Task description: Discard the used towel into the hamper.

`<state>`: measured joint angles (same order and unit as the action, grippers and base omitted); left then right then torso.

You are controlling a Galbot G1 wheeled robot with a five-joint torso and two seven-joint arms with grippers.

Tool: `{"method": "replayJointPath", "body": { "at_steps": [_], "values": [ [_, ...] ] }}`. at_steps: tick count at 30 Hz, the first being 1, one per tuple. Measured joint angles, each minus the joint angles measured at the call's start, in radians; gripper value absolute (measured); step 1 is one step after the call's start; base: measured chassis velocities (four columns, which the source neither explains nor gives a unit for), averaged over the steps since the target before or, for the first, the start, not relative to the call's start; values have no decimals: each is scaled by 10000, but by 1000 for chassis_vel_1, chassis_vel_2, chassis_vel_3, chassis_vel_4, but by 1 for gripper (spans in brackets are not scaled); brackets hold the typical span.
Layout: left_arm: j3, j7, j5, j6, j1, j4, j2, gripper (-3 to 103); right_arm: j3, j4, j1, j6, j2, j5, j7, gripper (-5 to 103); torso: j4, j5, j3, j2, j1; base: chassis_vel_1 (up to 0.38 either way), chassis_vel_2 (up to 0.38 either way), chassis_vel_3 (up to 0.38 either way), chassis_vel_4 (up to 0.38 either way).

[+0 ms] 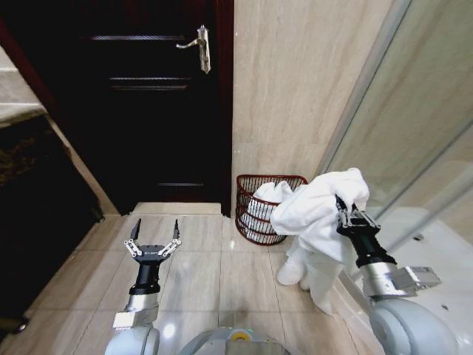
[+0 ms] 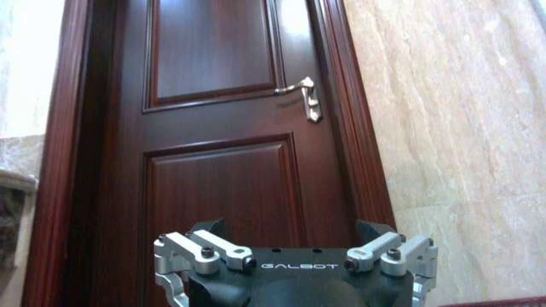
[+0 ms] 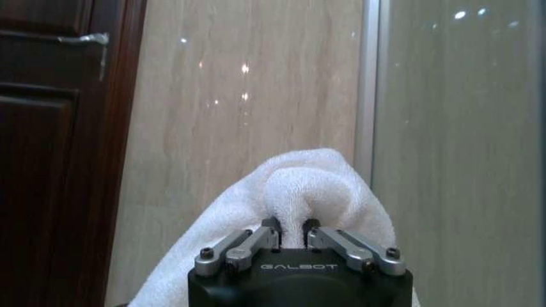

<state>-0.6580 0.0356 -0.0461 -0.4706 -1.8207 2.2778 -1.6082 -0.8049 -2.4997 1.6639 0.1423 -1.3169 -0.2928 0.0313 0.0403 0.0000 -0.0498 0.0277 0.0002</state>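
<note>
From the head camera I see my right tool [image 1: 342,211] clamped on the white towel [image 1: 318,214], which hangs from it toward the floor just beside the hamper [image 1: 251,214]. The hamper stands against the wall by the door [image 1: 148,96] and seems to hold other white cloth already. The right wrist camera shows the fingers [image 3: 256,242] pinching a fold of towel. My left tool [image 1: 154,238] hovers wide open over the floor tiles, facing the door.
</note>
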Motion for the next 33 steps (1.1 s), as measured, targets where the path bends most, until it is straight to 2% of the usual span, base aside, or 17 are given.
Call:
{"method": "replayJointPath", "body": {
  "at_steps": [27, 33],
  "values": [
    [-13, -71, -10, 154, -52, 70, 1, 100, -21, -3, 132, -120, -183, 44, 104, 13, 0, 1, 5, 1, -2, 0, -7, -4, 2],
    [-27, -129, 134, -73, 37, 62, 1, 100, -32, -4, 129, -87, -271, 198, 59, 13, 0, 0, 5, 1, -2, 0, 0, 0, 0]
  ]
}}
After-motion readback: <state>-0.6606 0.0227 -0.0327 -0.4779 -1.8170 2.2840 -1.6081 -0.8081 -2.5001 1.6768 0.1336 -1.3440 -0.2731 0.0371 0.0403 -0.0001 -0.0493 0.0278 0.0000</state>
